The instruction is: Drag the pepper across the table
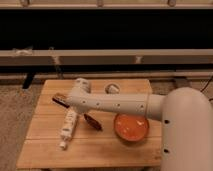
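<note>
The pepper point(93, 122) is a small dark red-brown chili held in my gripper over the slatted wooden table point(50, 150), left of center. My white arm reaches in from the right across the table. My gripper point(85, 113) hangs from the arm's far end, right at the pepper's upper left end. The arm hides where the two meet.
A white tube-like bottle point(69, 126) lies just left of the pepper. A flat dark bar point(59, 100) lies at the back left, partly behind the arm. An orange bowl point(131, 128) sits right of the pepper. A white cup point(112, 88) stands at the back.
</note>
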### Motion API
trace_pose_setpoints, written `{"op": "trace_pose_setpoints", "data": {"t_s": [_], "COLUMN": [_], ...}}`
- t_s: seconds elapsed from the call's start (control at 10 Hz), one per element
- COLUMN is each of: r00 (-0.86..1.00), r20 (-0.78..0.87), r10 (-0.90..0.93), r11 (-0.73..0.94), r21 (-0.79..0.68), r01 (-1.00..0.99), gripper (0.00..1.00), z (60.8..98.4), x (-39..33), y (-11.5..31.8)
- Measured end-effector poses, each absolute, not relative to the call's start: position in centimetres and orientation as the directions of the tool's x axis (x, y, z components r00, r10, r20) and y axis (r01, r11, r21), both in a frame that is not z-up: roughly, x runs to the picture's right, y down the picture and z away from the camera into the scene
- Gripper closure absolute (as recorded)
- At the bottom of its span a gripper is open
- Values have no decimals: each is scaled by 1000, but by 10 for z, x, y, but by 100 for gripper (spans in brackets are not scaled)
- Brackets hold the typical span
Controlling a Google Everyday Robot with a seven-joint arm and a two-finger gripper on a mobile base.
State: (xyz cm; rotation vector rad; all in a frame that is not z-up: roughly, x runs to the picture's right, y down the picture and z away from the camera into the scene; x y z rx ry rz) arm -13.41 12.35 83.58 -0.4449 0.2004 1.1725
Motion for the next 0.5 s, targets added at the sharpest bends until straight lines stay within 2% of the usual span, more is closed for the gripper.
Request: {"op": "trace_pose_setpoints", "data": {"t_s": [0.5], "r00": [372], "r20": [-281], "r10": [885], "r11": [310], "r21": [-240], "r01": [-920], "gripper": [99], "z": [856], "x": [-155], "y": [68]}}
